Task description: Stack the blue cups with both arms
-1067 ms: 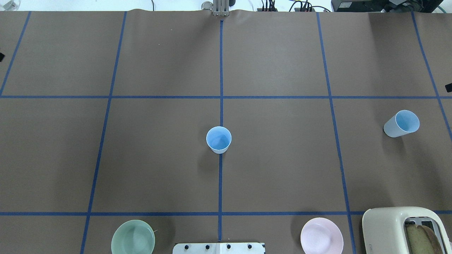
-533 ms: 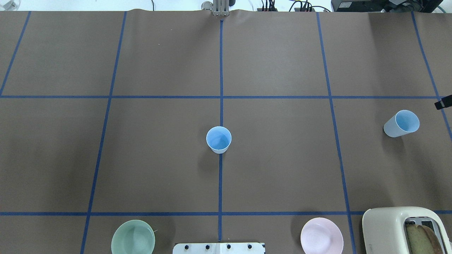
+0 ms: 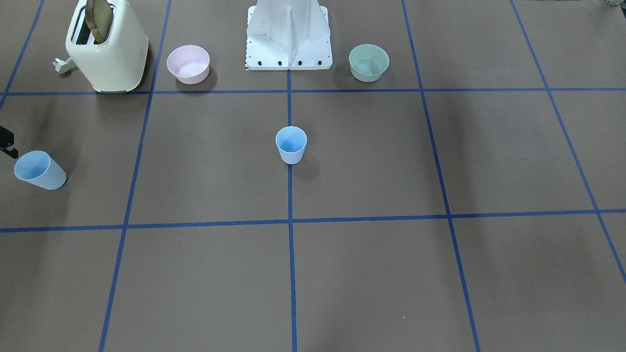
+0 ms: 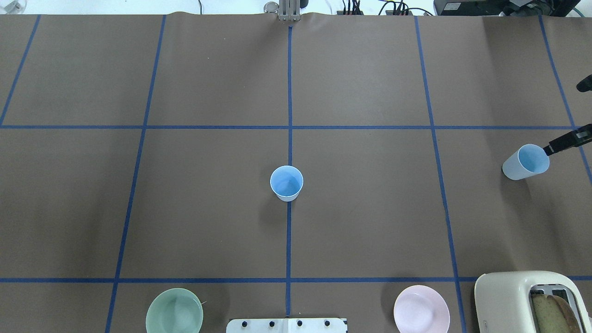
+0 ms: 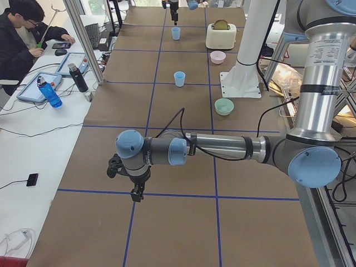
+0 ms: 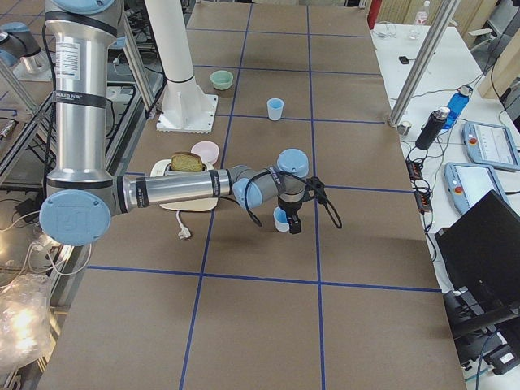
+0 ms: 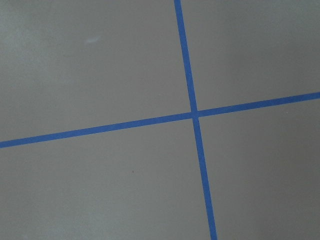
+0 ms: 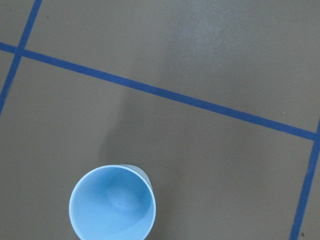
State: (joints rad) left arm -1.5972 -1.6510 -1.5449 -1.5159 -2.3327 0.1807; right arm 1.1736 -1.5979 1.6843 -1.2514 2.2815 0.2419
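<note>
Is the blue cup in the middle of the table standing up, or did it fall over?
Standing up. The middle cup sits on its narrow base with its round open mouth facing up.

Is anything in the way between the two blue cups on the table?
No, nothing visible. Only bare brown table lies between the light-blue plastic cup on the robot's right and the matching light-blue cup in the centre.

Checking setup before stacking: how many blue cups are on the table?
2. One blue cup stands on the centre tape line; the other cup near the table's right end. None appears hidden.
</note>
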